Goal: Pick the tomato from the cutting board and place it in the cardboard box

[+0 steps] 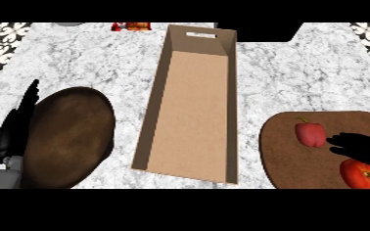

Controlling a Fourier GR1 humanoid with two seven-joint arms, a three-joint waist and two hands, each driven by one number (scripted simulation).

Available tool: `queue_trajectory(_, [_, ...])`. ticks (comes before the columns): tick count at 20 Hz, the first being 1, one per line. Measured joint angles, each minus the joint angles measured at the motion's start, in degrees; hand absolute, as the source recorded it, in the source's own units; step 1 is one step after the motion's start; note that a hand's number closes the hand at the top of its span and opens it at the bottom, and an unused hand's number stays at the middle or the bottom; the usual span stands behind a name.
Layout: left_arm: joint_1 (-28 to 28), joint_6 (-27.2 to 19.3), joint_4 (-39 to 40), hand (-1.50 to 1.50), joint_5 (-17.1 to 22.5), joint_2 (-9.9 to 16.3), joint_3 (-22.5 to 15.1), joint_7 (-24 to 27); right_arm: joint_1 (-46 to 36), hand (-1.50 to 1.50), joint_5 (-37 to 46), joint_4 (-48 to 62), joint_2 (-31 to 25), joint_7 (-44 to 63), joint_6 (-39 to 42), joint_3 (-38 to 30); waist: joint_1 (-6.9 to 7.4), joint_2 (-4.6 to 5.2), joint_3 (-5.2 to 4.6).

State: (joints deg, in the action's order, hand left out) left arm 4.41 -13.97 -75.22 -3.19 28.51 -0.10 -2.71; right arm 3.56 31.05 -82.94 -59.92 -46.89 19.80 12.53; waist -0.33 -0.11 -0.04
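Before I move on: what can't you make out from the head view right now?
- Tomato: cut off by the right edge, partly behind the right hand.
- Right hand: only dark fingers show; whether they touch the tomato is unclear.
- Left hand: partly cut off by the left edge.
- Red items at the top: cut off, unidentifiable.

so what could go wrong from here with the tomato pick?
1. The right hand sits between the tomato and a red pepper on the cutting board; it may close on the pepper instead.
2. The tomato lies at the view's right edge, partly cut off, so the grasp may be hard to judge.
3. The cardboard box is narrow with tall walls; the carried tomato could clip its right wall.
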Motion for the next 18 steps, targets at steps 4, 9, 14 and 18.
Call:
queue_trajectory(4, [-0.4, 1.3, -0.1, 0.00, -0.2, -0.4, 1.3, 0.7, 0.2, -1.50, 3.0, -0.7, 1.4, 3.1, 1.0, 0.4, 0.21, 0.03, 0.00])
queue_trajectory(9, [0.6, 2.6, -1.7, 0.00, -1.2, -0.7, 2.4, -1.6, -0.1, 1.50, 6.7, 0.2, 4.7, 5.1, 1.6, 0.8, 0.29, -0.06, -0.12])
queue_trajectory(14, [0.0, 3.2, -2.0, 0.00, -1.9, -1.4, 3.2, -1.3, -0.9, 1.50, 9.2, 1.7, 9.5, 4.3, -3.5, -1.1, 0.16, -0.33, -0.49])
queue_trajectory(18, [1.2, 3.2, -0.9, 0.00, -3.2, -2.4, 3.2, -1.4, -2.2, 1.50, 11.1, 3.3, 12.3, 3.3, -6.8, -3.0, 0.03, -0.39, -0.63])
